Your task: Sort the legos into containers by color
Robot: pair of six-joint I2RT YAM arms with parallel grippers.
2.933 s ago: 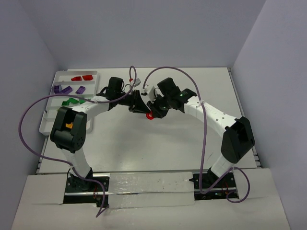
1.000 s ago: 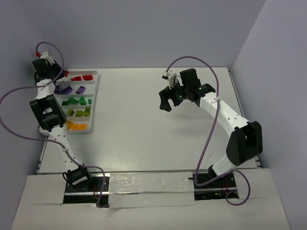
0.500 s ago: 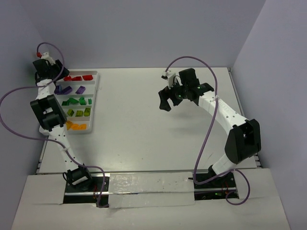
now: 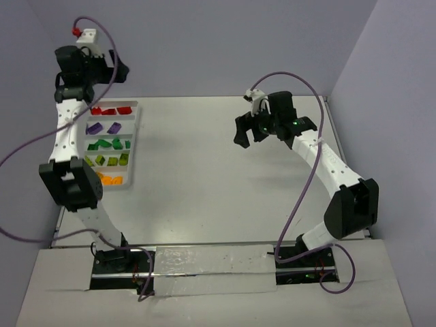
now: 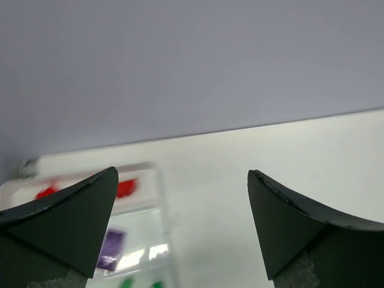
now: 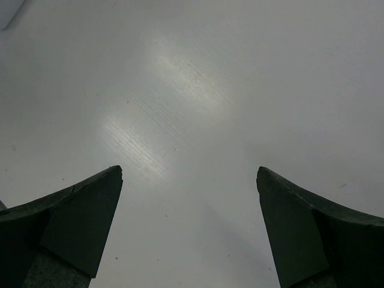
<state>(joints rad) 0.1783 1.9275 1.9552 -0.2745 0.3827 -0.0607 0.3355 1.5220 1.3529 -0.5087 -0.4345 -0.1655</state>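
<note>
The white tray (image 4: 137, 146) lies at the table's left, its containers holding legos by color: red (image 4: 112, 110) at the far end, then purple (image 4: 102, 127), green (image 4: 109, 144), lime (image 4: 112, 161) and orange (image 4: 110, 180). My left gripper (image 4: 114, 68) hangs high above the tray's far end, open and empty. Its wrist view shows the left gripper (image 5: 182, 172) over the tray wall (image 5: 162, 204), with a red lego (image 5: 125, 188) and a purple one (image 5: 110, 249) below. My right gripper (image 4: 248, 135) is open over bare table at the back middle, and the right gripper (image 6: 189, 169) holds nothing.
Grey walls close in the table at the back and both sides. Purple cables loop from both arms. The arm bases stand at the near edge.
</note>
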